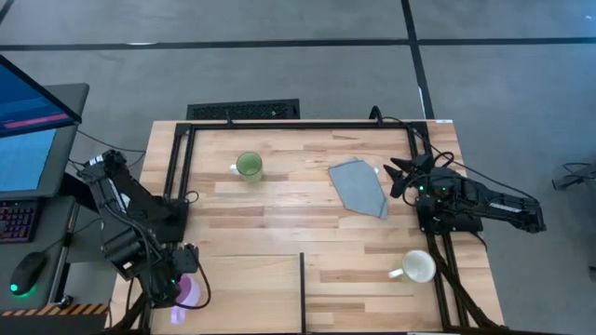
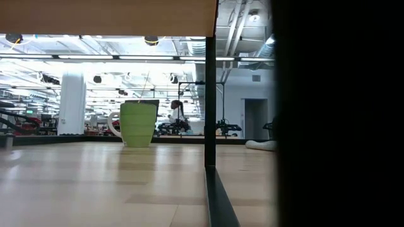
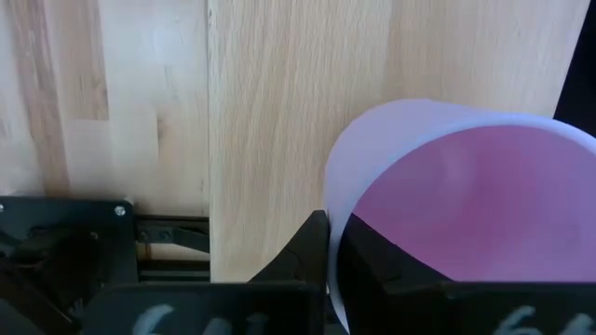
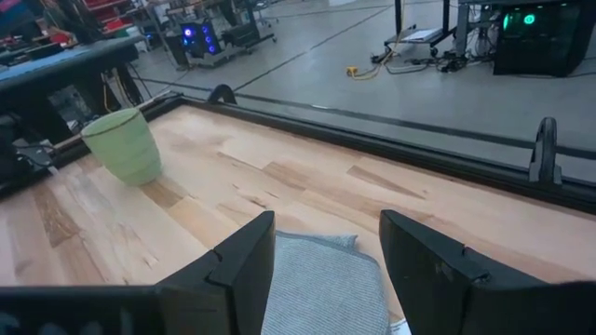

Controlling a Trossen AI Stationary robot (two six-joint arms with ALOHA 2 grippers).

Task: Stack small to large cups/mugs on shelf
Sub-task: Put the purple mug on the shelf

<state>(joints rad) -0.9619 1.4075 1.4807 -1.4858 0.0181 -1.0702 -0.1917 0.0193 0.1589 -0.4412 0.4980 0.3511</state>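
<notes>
The left end effector (image 1: pixel 182 288) sits at the worktop's (image 1: pixel 279 214) near left corner, at about 7 o'clock, and pinches the rim of the purple mug (image 1: pixel 193 291). The white mug (image 1: pixel 418 266) stands near right, its handle pointing to 9 o'clock. Farther off, the right end effector (image 1: pixel 395 175) is half open, just beside the grey cloth (image 1: pixel 359 186). The green mug (image 1: pixel 249 166) stands upright at 11 o'clock.
</notes>
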